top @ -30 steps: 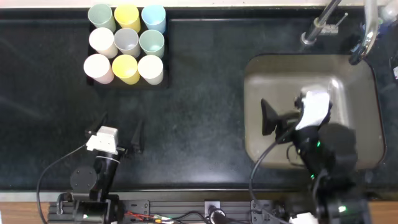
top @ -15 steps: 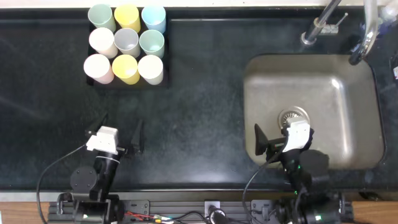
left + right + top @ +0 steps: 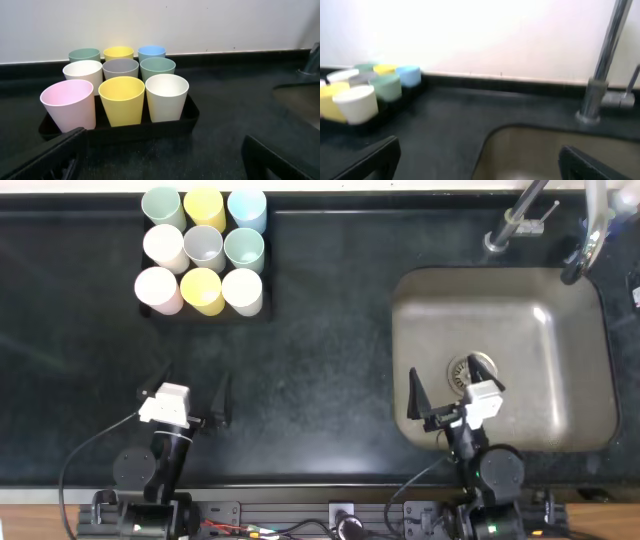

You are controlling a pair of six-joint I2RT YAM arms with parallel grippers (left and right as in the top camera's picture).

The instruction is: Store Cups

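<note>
Several cups in pastel pink, yellow, white, green, grey and blue stand upright in a black tray (image 3: 268, 308) at the back left of the counter; the left wrist view shows the same tray (image 3: 192, 114) with the pink cup (image 3: 69, 104) nearest. My left gripper (image 3: 193, 392) rests open near the front edge, well short of the tray, nothing between its fingers. My right gripper (image 3: 451, 387) is open and empty over the sink's front left part. The right wrist view shows the cups (image 3: 359, 102) far off.
A steel sink (image 3: 560, 310) with a round drain (image 3: 470, 367) fills the right side, a faucet (image 3: 520, 215) behind it. A wall runs along the back of the dark counter (image 3: 320, 370). Cables lie by both arm bases.
My right arm has moved lower over the sink, uncovering the drain. The left arm and the cups have not moved.
</note>
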